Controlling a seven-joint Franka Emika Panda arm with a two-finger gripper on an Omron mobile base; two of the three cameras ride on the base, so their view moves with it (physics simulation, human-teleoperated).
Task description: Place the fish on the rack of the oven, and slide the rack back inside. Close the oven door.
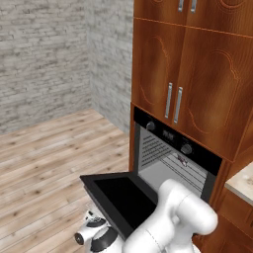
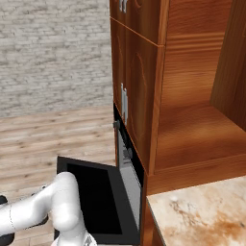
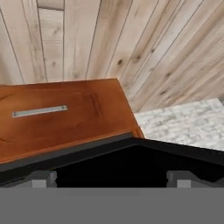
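A: nearest first, what did the hand view give?

B: gripper (image 3: 112, 178) below the oven door (image 3: 131, 159), at its outer edge; two finger tips (image 3: 41, 178) stood far apart at the bottom edge, jaws wide, nothing between them; tips themselves were cropped by the frame, so only their tops read; beyond the door edge a wood cabinet front (image 3: 65, 116) with a silver handle (image 3: 39, 111), then plank floor (image 3: 153, 43) and a patch of pale brick.

A: door state?

B: oven door (image 1: 123, 197) was dropped open, roughly level, dark glass facing up; in the left base view the white arm (image 1: 173, 222) covered its near right corner; in the right base view the door (image 2: 96, 202) was partly behind the arm (image 2: 62, 202) too.

A: oven itself?

B: oven (image 1: 173, 153) cavity open under a black control strip with two round knobs (image 1: 186, 148); the rack (image 1: 185, 165) showed as thin wire lines inside, at mid height; its front edge and how far it sat in couldn't be judged at that size.

A: fish?

B: couldn't locate it; the counter (image 2: 202, 216) at the right was cut off by the frame, mottled stone only.

A: further back?

B: tall wood cabinet doors (image 1: 188, 89) above the oven, brick wall (image 1: 44, 54) behind.
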